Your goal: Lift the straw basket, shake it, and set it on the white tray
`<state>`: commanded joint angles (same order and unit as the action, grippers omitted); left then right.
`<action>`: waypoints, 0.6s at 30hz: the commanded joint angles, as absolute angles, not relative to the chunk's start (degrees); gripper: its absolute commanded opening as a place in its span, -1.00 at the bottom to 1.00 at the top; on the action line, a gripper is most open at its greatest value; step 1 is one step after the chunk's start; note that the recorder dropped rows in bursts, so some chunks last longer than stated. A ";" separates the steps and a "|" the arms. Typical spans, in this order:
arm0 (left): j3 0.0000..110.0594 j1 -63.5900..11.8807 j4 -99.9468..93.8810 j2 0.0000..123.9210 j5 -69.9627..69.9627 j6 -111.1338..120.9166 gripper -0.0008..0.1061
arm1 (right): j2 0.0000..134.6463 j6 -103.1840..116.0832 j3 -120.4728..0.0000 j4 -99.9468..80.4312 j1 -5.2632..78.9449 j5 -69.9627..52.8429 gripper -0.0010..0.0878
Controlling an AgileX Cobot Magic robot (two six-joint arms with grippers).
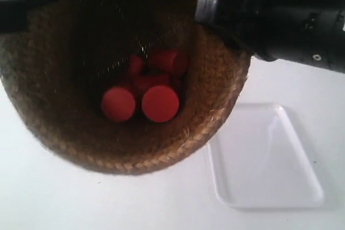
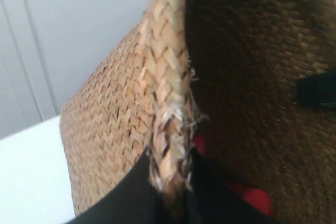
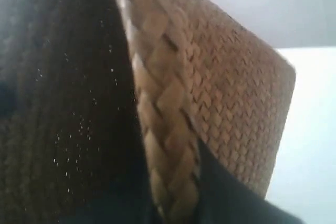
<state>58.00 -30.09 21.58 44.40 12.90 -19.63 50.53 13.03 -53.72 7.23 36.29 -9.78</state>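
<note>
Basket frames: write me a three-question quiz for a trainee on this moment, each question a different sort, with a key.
1. True or false: the basket stands on the tray.
2. What colour are the pieces inside the basket? A green, B red, C blue.
3. Fill in: the left gripper and the right gripper are each shut on the basket's braided ____.

Key: 1 false, the tray's visible part is bare; 2 B; 3 rim.
</note>
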 joint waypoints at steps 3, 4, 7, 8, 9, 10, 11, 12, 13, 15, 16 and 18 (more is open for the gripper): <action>50.24 -29.97 21.70 50.08 4.25 -20.11 -0.99 | 58.77 11.76 -49.44 5.07 33.64 -2.67 -0.98; 51.53 -29.97 22.13 49.75 4.61 -18.68 -0.99 | 59.21 13.59 -51.30 6.35 33.08 -8.08 -0.98; 56.54 -30.64 20.76 44.93 8.18 -18.33 -0.99 | 52.48 10.97 -54.67 5.71 34.80 -12.86 -0.98; 55.12 -30.64 19.52 45.96 6.95 -18.33 -0.99 | 53.86 10.56 -51.76 3.27 34.67 -6.68 -0.98; 52.82 -30.64 19.18 48.42 5.27 -18.46 -0.99 | 56.44 10.56 -49.60 2.58 34.11 -2.91 -0.98; 52.53 -30.54 18.80 49.72 5.01 -18.46 -0.99 | 58.16 10.56 -49.22 2.73 33.85 -2.35 -0.98; 53.33 -30.43 19.08 50.07 6.02 -17.87 -0.99 | 58.11 11.01 -50.22 3.19 33.71 -3.94 -0.98; 55.01 -30.45 19.77 49.53 7.64 -17.45 -0.99 | 57.07 11.70 -52.02 3.57 33.87 -6.29 -0.98; 56.78 -30.56 20.78 48.04 9.60 -17.33 -0.99 | 54.85 12.14 -54.07 3.57 34.21 -8.44 -0.98; 60.46 -30.56 22.78 45.47 11.97 -17.33 -0.99 | 50.17 12.14 -56.92 3.57 35.01 -11.22 -0.98; 60.75 -30.56 21.87 44.94 11.96 -17.72 -0.99 | 48.79 12.14 -57.18 3.29 35.13 -11.03 -0.98; 58.38 -30.30 18.76 46.24 9.70 -17.78 -0.99 | 50.53 12.34 -54.87 -0.99 34.54 -8.64 -0.98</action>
